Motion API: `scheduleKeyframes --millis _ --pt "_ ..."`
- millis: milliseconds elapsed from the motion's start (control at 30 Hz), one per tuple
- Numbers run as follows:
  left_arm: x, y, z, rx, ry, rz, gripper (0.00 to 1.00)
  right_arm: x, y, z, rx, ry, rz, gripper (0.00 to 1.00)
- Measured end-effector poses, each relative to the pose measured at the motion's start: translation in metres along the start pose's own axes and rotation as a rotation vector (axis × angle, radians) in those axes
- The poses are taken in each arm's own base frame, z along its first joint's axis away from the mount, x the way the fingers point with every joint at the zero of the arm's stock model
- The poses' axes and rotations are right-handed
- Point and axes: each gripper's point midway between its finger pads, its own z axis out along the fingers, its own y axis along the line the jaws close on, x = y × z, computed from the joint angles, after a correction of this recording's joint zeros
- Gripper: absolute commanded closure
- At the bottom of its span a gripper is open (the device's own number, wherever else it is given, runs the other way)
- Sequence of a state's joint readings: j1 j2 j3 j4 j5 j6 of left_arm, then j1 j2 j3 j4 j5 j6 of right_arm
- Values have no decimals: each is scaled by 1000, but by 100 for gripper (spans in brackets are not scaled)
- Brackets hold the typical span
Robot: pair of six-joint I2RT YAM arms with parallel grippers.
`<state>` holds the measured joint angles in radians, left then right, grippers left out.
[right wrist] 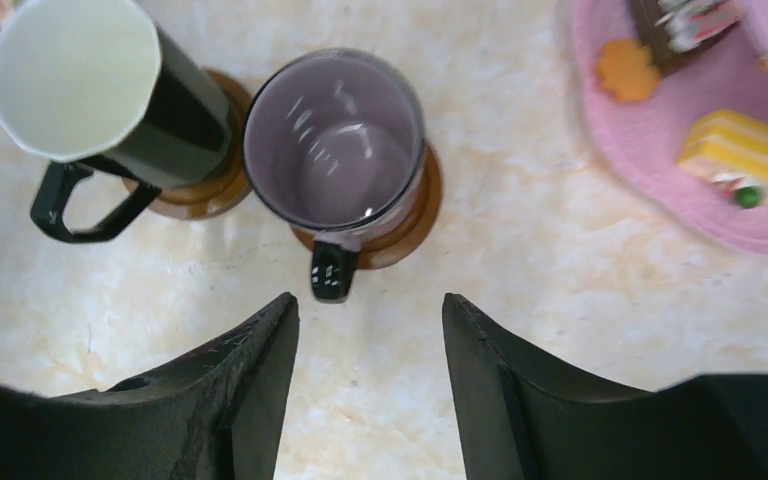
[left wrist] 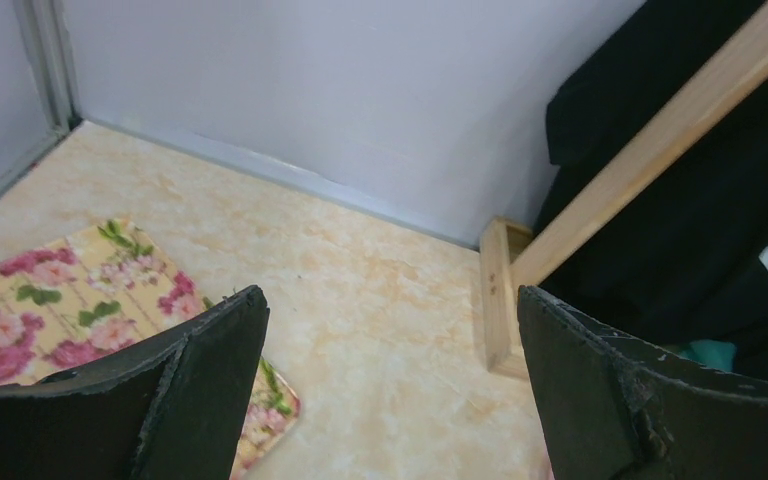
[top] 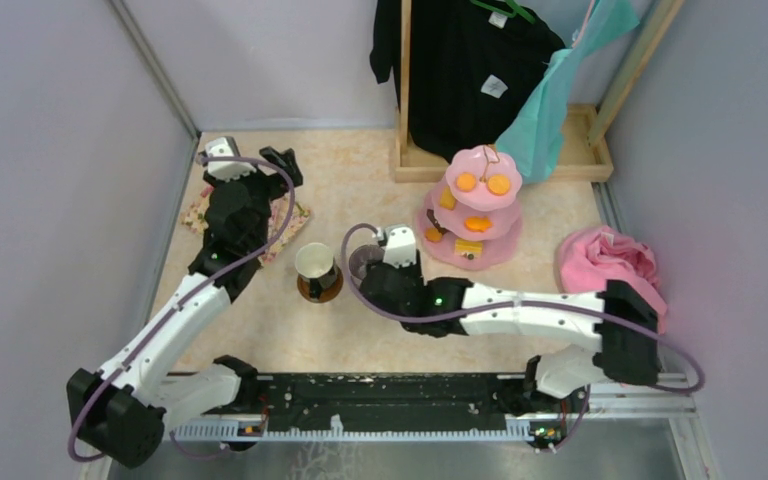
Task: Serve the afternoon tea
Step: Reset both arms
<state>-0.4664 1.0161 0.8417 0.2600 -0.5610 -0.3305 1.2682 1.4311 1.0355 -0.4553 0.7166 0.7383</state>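
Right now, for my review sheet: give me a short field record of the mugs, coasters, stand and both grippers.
black mug: upright on brown coaster
smoky translucent mug: upright, empty, on second coaster
pink three-tier stand: right of both mugs, carrying snacks
left gripper: open, empty, by the flower-patterned tray
right gripper: open, empty, just short of the smoky mug's handle

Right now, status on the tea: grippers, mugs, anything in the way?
Left gripper open, empty. Right gripper open, clear of smoky mug. Black mug, smoky mug on coasters. Nothing in the way.
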Motion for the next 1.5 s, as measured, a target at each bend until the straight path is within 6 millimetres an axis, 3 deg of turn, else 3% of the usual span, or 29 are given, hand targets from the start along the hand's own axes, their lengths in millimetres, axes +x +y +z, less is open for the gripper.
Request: scheduleKeyframes --millis 200,267,367,500,633,733,933,1100,1300,1500 --pt "-5 39 33 -63 12 44 1 -63 -49 -43 46 -203 50 43" --pt "-3 60 43 -95 26 53 1 -89 -79 -53 100 -272 103 42" --pt "2 83 52 -134 44 64 1 -117 -144 -63 239 -364 199 40" --pt "19 99 53 -151 55 73 1 -127 -236 -78 460 -446 307 36" --pt "51 119 50 -169 89 97 1 -125 -318 -88 692 -469 410 32" --pt "77 137 46 -200 122 125 1 -118 -358 -85 805 -459 459 24" --pt "102 170 41 -260 114 177 1 -91 -411 -59 934 -373 515 21" --pt "116 195 42 -304 112 202 1 -75 -450 -54 986 -390 634 13" --pt "121 210 37 -323 86 209 1 -69 -455 -44 995 -433 737 8" --pt "121 213 32 -325 57 195 1 -37 -458 -29 1067 -330 822 8"
